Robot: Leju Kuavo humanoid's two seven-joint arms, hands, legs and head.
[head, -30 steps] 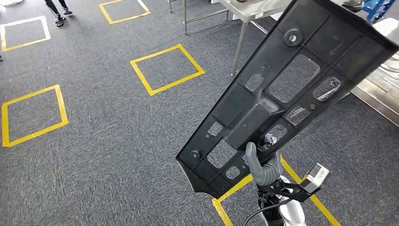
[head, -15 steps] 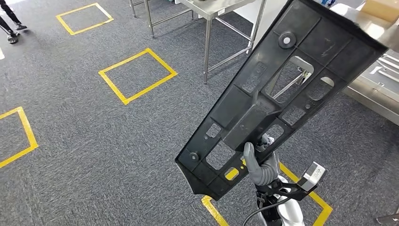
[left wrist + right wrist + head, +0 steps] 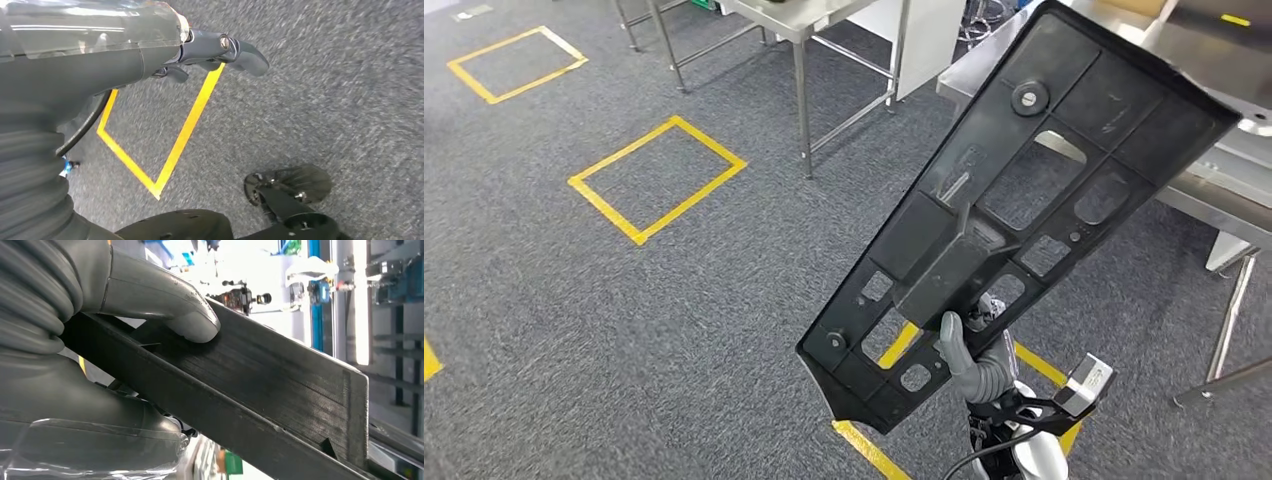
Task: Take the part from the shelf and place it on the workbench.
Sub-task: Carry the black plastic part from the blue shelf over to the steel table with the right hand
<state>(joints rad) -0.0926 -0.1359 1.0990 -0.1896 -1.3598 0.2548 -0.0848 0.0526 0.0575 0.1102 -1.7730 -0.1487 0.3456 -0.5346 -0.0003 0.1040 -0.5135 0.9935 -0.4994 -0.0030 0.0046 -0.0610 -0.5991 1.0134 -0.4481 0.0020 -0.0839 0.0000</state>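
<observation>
The part (image 3: 924, 215) is a long black plastic panel with several cut-outs. It is held tilted in front of me, its far end reaching up over the steel workbench (image 3: 1214, 190) at the right in the head view. My right hand (image 3: 974, 362) grips the panel near its lower end, thumb on the near face. In the right wrist view the grey thumb (image 3: 160, 300) presses on the panel's thick black edge (image 3: 280, 385). My left hand (image 3: 210, 50) hangs over the carpet with nothing in it, its dark fingers loosely apart.
Grey carpet carries yellow tape squares (image 3: 656, 178); one runs under the panel (image 3: 1039, 365). A second steel table (image 3: 804, 20) stands at the back on thin legs. The workbench's leg (image 3: 1229, 320) comes down at the right.
The whole picture has shifted left as the camera turned; the workbench has come further into view at the right. The panel stays in my right hand at the same tilt.
</observation>
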